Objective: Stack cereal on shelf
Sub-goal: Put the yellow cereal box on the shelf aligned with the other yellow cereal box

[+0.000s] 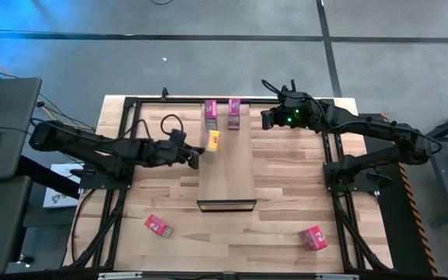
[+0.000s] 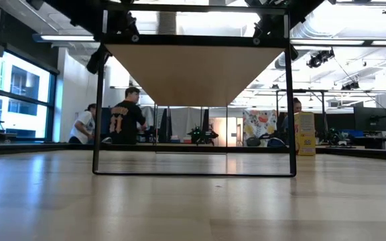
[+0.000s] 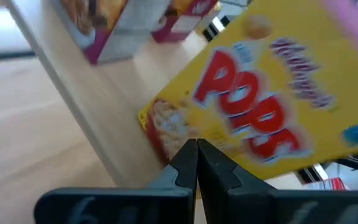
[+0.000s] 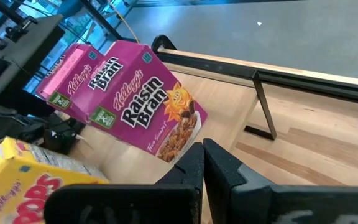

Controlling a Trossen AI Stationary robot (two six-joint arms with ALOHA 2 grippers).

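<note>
up on the shelf (image 1: pixel 228 159), two magenta boxes (image 1: pixel 222 114) stand side by side at the far end, a yellow box (image 1: pixel 214 140) near its left edge; the left gripper (image 1: pixel 196 153), fingers shut and empty, sits just beside that yellow box, while the right gripper (image 1: pixel 266 118), also shut, waits by the magenta pair; two red-pink boxes (image 1: pixel 159 226) lie on the table

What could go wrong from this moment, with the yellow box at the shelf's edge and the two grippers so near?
1. The yellow cereal box sits at the left edge of the shelf. The left gripper, shut just beside it, might knock it off.
2. The right gripper, also shut, waits close to the two magenta boxes at the far end. A careless move could topple them.
</note>
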